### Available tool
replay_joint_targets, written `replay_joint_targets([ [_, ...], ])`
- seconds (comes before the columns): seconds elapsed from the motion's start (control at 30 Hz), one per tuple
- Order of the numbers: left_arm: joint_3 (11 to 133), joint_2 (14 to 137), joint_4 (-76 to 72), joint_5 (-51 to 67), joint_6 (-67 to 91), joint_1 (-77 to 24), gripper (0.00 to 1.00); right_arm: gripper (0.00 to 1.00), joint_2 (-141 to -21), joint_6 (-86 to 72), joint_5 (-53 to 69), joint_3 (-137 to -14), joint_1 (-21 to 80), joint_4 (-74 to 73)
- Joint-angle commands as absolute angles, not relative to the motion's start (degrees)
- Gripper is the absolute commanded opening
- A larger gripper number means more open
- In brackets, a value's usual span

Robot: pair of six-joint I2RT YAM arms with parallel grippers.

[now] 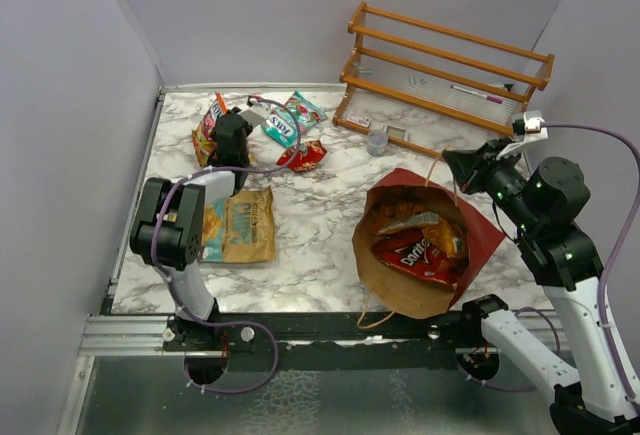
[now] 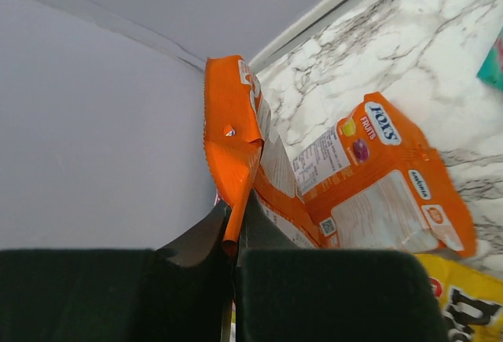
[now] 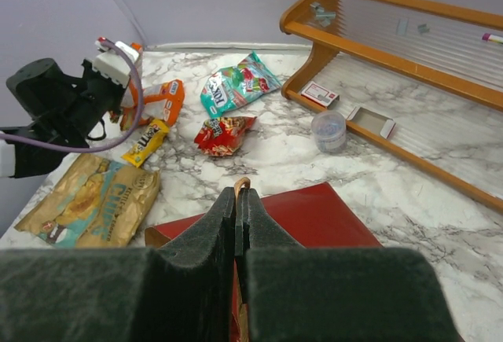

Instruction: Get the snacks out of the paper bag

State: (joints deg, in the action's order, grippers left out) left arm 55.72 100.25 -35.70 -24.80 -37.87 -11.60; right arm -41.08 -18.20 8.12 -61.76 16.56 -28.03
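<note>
The red paper bag stands open at the front right, brown inside. In it lie a red Doritos packet and orange packets. My right gripper is shut on the bag's string handle above the bag's red side. My left gripper at the back left is shut on the edge of an orange packet. An orange Fox's packet lies beside it. Teal, red and yellow packets and a tan-and-blue pouch lie on the table.
An orange wooden rack stands at the back right, with a small clear cup in front of it. White walls close in the left and back edges. The marble table shows between the pouch and the bag.
</note>
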Motion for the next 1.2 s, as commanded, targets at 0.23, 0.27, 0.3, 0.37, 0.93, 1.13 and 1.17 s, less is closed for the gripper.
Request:
replay_joint_targets([
  [0.23, 59.83, 111.51, -47.16, -18.16, -59.46, -10.54, 0.0, 0.03, -43.45, -18.81, 9.26, -64.62, 16.88, -28.84],
  [0.27, 59.93, 111.27, -44.76, -17.35, -57.75, -10.67, 0.0, 0.03, -43.57, -18.81, 9.38, -64.9, 16.88, -28.91],
  [0.3, 59.83, 110.94, -42.65, -16.51, -55.88, -10.72, 0.0, 0.03, -43.52, -18.94, 9.4, -65.05, 16.88, -28.91],
  [0.37, 58.29, 110.18, -41.28, -14.46, -53.24, -10.72, 0.02, 0.03, -43.14, -19.21, 9.29, -64.89, 16.88, -28.8],
  [0.93, 55.82, 102.75, -34.49, -12.49, -41.7, -11.67, 0.29, 0.03, -40.61, -20.53, 9.87, -64.07, 16.9, -28.65],
  [1.13, 58.82, 88.52, -19.49, -4.13, -30.74, -11.68, 0.77, 0.03, -40.28, -20.85, 10.41, -63.66, 16.88, -27.96],
  [1.17, 58.53, 85.73, -17.23, -0.37, -28.93, -11.67, 0.8, 0.03, -40.26, -20.95, 10.5, -63.56, 16.88, -27.95],
])
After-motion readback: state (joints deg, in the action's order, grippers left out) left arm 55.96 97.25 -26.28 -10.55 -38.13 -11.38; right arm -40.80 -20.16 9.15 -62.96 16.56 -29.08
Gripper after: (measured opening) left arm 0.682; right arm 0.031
